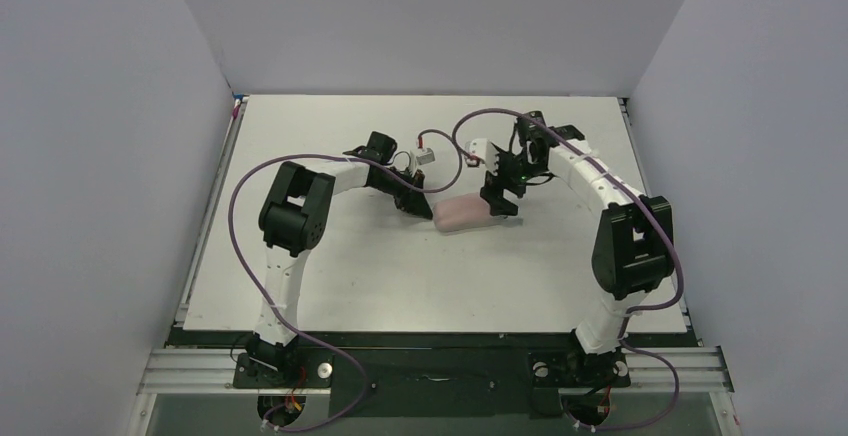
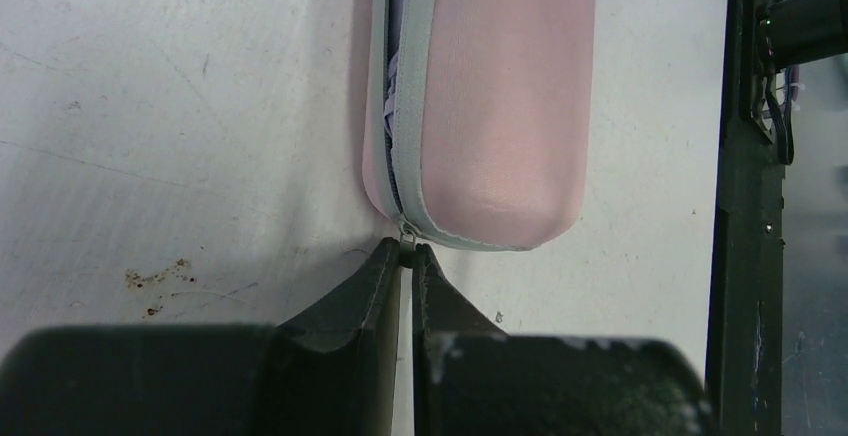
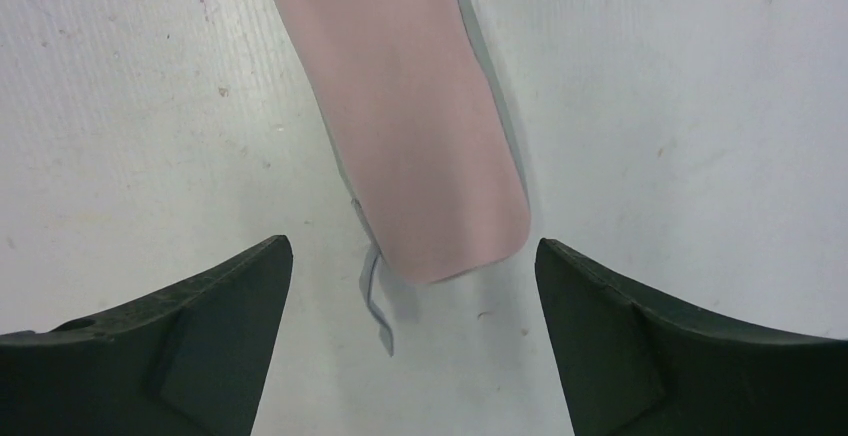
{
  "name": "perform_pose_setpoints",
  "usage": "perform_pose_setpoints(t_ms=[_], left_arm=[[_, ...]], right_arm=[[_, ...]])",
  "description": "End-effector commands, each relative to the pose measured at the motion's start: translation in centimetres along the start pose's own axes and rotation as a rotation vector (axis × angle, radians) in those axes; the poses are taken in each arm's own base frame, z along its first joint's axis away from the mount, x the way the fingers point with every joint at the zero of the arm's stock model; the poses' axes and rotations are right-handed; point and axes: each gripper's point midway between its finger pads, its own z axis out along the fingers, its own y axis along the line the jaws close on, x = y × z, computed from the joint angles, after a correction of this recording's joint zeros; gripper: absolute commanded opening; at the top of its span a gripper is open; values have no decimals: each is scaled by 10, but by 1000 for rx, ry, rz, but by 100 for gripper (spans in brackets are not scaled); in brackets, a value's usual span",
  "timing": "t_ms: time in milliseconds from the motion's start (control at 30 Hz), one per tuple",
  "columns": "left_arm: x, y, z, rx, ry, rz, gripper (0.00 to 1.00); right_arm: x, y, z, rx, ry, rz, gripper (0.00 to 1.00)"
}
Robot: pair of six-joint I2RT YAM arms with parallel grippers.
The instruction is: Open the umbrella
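The left fingers [image 2: 372, 286] are clenched on the zip pull [image 2: 407, 244] of the pink case [image 2: 500, 106]; the right fingers [image 3: 200, 326] spread wide above its other end. Lavender umbrella [image 2: 395, 76] fabric shows in the zip gap. The white bench [image 1: 400, 276] (scuffed, rust-speckled) sits between plain grey walls [image 1: 90, 156].

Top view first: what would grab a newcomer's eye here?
A pink case lies in the middle of the table with both arms curled toward it. The left gripper is pinched shut on its zipper pull, the lavender umbrella peeking through the zip gap; the right gripper hangs wide open at the other end.
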Motion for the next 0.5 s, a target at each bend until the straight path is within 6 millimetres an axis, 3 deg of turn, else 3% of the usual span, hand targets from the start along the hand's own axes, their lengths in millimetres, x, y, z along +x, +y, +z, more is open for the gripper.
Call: perform_pose_setpoints(t_ms=[0,267,467], left_arm=[[15,6,5,0,47,-10,0],[15,5,5,1,50,-14,0],[15,5,4,3,48,-17,0]], right_arm=[[-31,-8,10,28,-52,-325,88],[-40,0,41,-31,-23,-545,89],[-23,2,62,-96,54,-632,89]])
